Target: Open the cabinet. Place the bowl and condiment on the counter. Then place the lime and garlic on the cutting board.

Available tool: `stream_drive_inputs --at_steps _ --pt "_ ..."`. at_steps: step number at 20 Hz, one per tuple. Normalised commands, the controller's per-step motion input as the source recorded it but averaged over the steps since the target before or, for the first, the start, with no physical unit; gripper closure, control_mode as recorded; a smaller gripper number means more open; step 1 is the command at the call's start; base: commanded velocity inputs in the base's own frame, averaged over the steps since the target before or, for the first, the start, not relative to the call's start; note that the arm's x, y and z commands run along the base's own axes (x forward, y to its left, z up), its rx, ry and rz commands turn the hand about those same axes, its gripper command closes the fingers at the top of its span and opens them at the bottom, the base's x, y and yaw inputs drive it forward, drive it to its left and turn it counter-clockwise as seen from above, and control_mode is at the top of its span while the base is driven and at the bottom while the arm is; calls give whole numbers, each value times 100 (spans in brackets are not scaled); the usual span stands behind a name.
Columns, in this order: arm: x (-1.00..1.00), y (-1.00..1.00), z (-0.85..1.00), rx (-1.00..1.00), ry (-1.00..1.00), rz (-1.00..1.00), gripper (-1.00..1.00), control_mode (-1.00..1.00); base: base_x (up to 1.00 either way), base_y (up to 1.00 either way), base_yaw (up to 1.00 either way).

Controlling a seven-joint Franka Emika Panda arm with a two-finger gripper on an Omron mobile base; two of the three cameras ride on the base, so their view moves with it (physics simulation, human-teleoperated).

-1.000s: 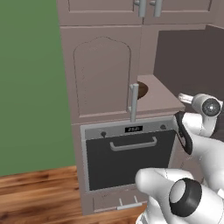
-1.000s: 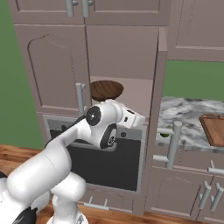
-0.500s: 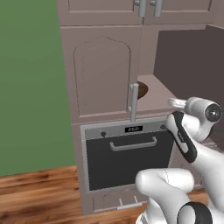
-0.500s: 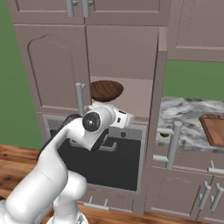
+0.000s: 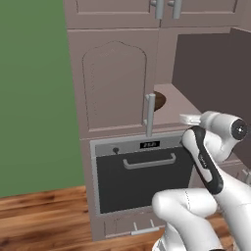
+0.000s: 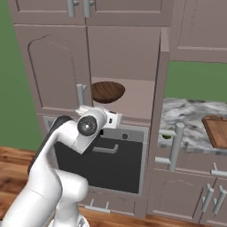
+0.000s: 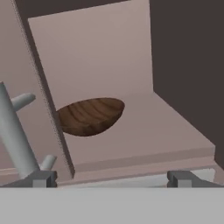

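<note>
The cabinet stands open, its right door swung out to the right with the grey bar handle at its free edge. On the shelf inside lies the dark-brown wooden bowl, right behind the shut left door's edge in the hand view. My gripper is open and empty, level with the shelf's front lip and pointing in at the bowl. To the right is the marble counter with the cutting board. The lime peeks out by a bar handle. Condiment and garlic are out of view.
A black-fronted oven with a horizontal handle sits directly under the open shelf. Flat wall cabinets hang above. The left door's edge and handle stand close to my left fingertip. The open right door separates shelf from counter.
My arm has swung its elbow over and the open hand has shifted slightly left and lower in front of the shelf. Door and bowl have not moved.
</note>
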Motion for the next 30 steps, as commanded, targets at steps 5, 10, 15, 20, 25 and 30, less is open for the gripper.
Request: stream_drive_inputs --at_steps 5,10,15,20,25,30 --pt "-34 48 10 0 -3 3 -100 -100 0 0 0" --pt "-36 34 13 0 -8 -2 -100 -100 0 0 0" --pt "-20 30 9 0 -6 -5 -100 -100 0 0 0" --pt "-8 31 6 0 -2 -4 -100 -100 0 0 0" --pt "-14 30 1 0 -2 -1 -100 -100 0 0 0" --pt "-5 35 0 0 0 0 -100 -100 0 0 0"
